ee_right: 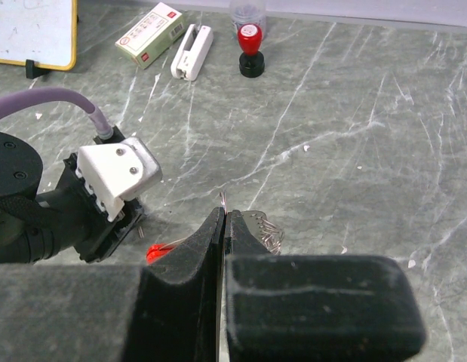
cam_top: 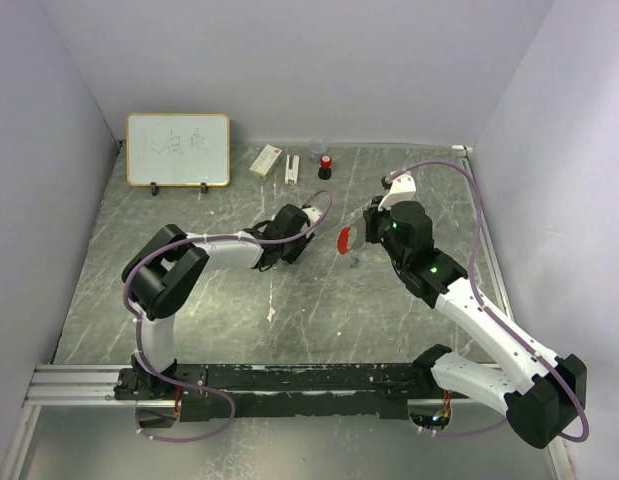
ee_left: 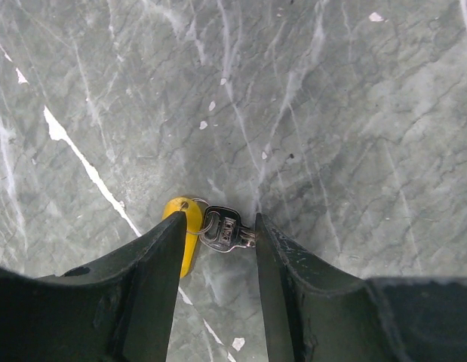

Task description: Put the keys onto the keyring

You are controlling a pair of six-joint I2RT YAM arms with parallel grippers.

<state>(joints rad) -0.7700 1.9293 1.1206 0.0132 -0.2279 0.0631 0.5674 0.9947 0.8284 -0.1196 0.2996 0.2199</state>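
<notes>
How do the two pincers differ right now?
The left pincer is open; the right pincer is shut. The left grips nothing, the keys lying on the table between its fingers; the right pinches the keyring. Both have black fingers.

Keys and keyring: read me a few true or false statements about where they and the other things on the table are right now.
1. The right gripper is closed, with the keyring at its fingers. True.
2. The keyring's red tag lies beside the whiteboard. False: it is mid-table, at the right gripper.
3. Two keys, one with a yellow head, sit at the fingertips of the left gripper. True.
4. The red-topped stamp has tipped onto its side. False: it stands upright near the back wall.
</notes>
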